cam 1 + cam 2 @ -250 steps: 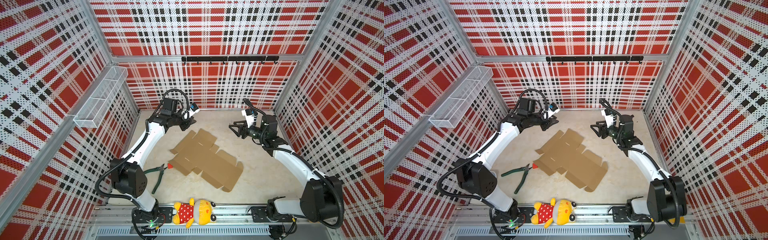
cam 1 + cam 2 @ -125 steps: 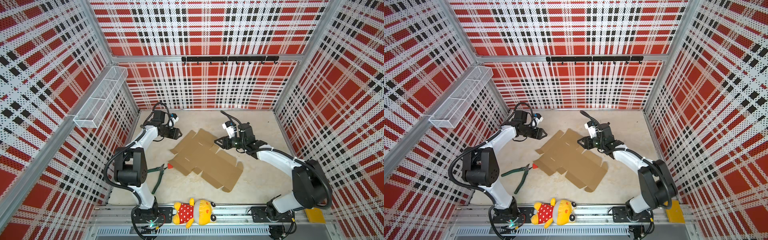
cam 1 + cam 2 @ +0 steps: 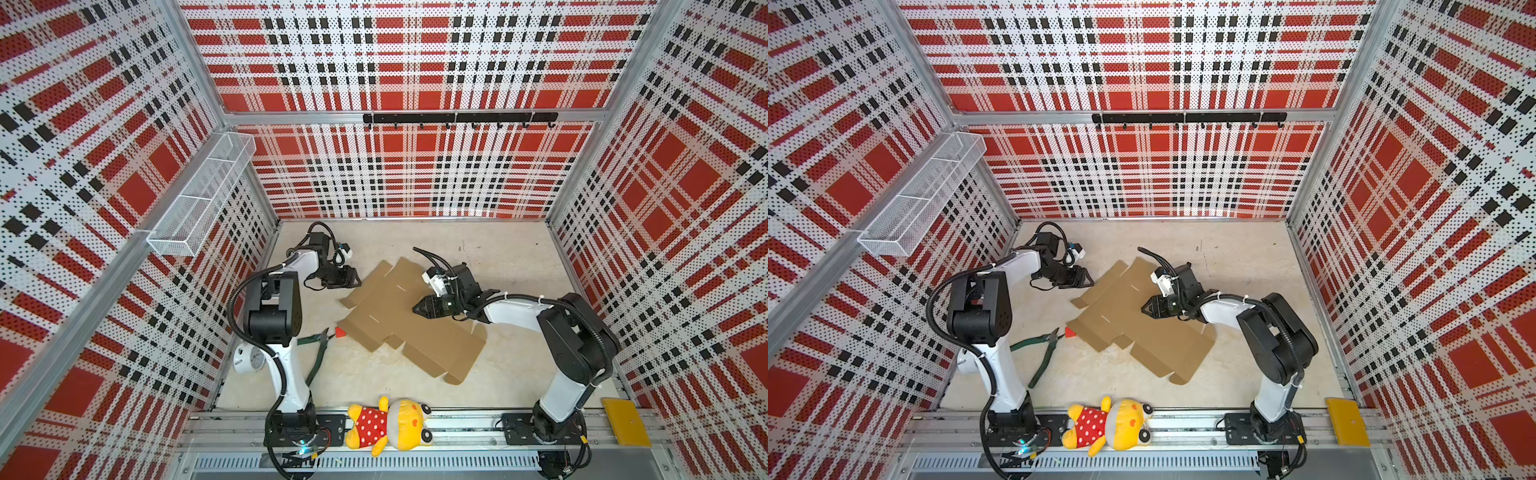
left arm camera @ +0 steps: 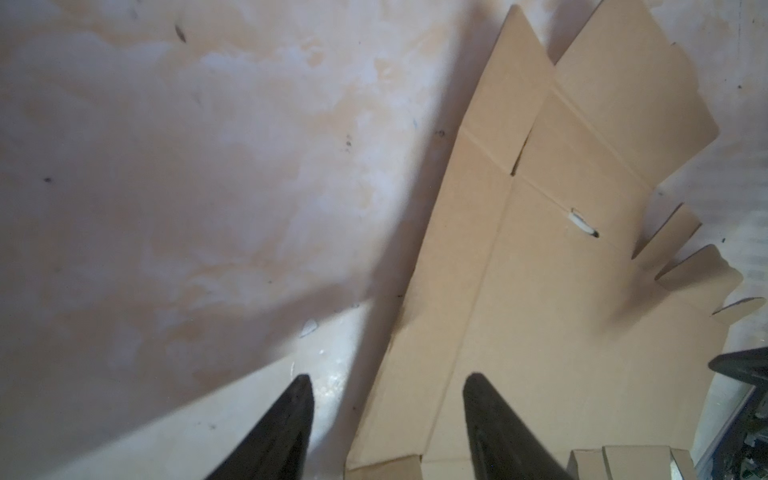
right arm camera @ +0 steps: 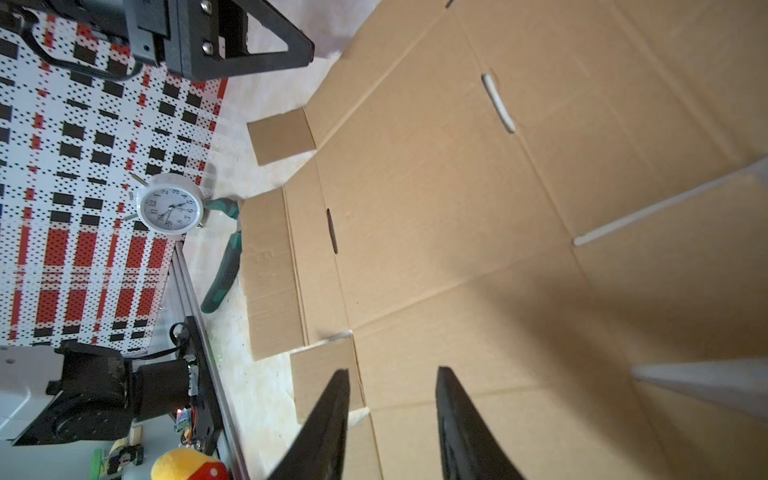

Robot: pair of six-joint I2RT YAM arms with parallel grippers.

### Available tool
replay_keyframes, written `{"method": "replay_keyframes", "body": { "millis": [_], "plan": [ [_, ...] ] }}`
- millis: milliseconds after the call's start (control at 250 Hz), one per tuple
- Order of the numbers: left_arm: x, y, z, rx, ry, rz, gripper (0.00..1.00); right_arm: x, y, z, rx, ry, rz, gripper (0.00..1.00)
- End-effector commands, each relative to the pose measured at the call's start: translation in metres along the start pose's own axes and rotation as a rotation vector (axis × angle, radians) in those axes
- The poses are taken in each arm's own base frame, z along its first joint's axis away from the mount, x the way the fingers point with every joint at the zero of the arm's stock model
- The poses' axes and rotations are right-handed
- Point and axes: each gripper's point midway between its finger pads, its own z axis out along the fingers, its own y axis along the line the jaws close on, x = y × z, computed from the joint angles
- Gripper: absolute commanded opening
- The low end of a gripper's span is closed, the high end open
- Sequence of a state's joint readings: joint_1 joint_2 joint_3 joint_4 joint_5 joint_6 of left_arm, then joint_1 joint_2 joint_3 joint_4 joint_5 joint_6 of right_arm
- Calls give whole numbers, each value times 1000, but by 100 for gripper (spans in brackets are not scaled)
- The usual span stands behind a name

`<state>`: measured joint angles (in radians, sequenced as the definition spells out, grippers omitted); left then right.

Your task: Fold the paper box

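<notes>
pliers (image 3: 325, 337) lie beside paper box (image 3: 415, 332), maybe touching.

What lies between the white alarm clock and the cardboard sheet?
Green-handled pliers lie on the table there. The right wrist view shows them between the alarm clock and the paper box.

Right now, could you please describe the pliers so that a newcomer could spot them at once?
Start at the flat brown paper box in the middle of the table. Just off its corner nearest the left arm lie the pliers, nose toward the cardboard. Their dark green handles, spread in a V, set them apart from the white alarm clock and the yellow plush toy nearby.
</notes>
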<state>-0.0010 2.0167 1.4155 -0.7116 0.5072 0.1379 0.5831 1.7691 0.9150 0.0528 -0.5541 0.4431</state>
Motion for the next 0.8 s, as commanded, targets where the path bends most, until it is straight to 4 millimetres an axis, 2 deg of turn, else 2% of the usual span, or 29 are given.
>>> {"method": "replay_keyframes", "body": {
  "millis": [0, 96, 244, 388, 536, 796],
  "plan": [
    [-5, 0, 1, 6, 11, -8, 62, 4, -7, 9, -8, -4, 9, 37],
    [-3, 1, 4, 7, 41, -7, 62, 14, -16, 17, 2, 28, 27, 36],
    [2, -8, 9, 72, 56, -19, 61, 25, -27, 25, 18, 58, 46, 33],
    [4, -17, 7, 88, 67, 1, 60, 24, -27, 27, 9, 74, 57, 32],
    [8, -23, 12, 128, 91, -24, 60, 32, -42, 32, 48, 99, 63, 31],
    [7, -36, 7, 150, 91, -14, 57, 34, -47, 32, 56, 116, 110, 32]
  ]
}}
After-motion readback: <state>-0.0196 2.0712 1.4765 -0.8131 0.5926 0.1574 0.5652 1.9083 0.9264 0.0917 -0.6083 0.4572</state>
